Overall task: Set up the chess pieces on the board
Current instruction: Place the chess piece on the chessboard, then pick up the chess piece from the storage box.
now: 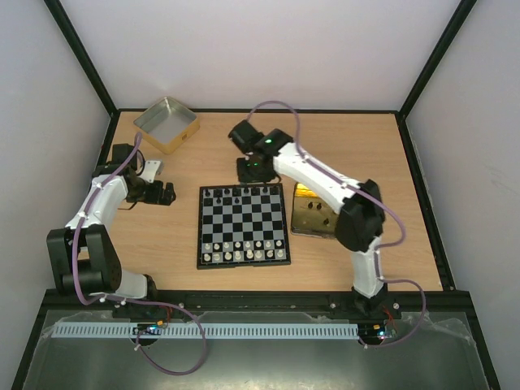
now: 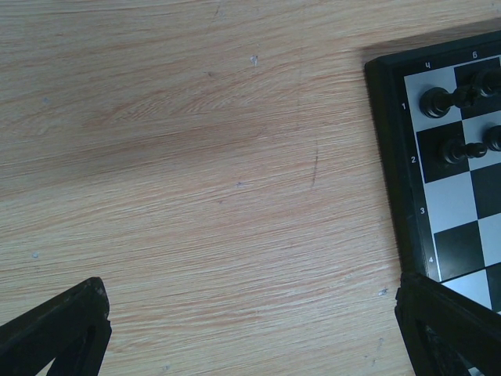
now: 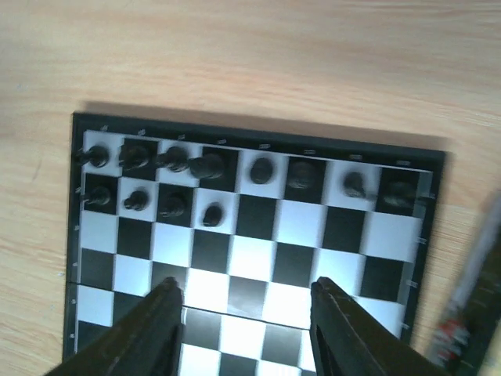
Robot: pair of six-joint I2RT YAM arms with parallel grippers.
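The board [image 1: 242, 223] lies at the table's middle. Black chess pieces [image 1: 236, 195] stand in its two far rows; silvery-white pieces fill the two near rows. In the right wrist view the board [image 3: 258, 251] shows a full back row of black pieces [image 3: 176, 159] and several more in the second row on the left. My right gripper [image 1: 252, 173] hovers over the board's far edge, open and empty [image 3: 246, 305]. My left gripper [image 1: 168, 195] is open and empty [image 2: 250, 321] over bare wood, left of the board's corner [image 2: 450, 204], where black pieces [image 2: 438, 102] stand.
A shiny gold tin [image 1: 313, 213] sits against the board's right side, under the right arm. A silver-lined square tin [image 1: 166, 123] stands at the back left. Black frame rails edge the table on both sides.
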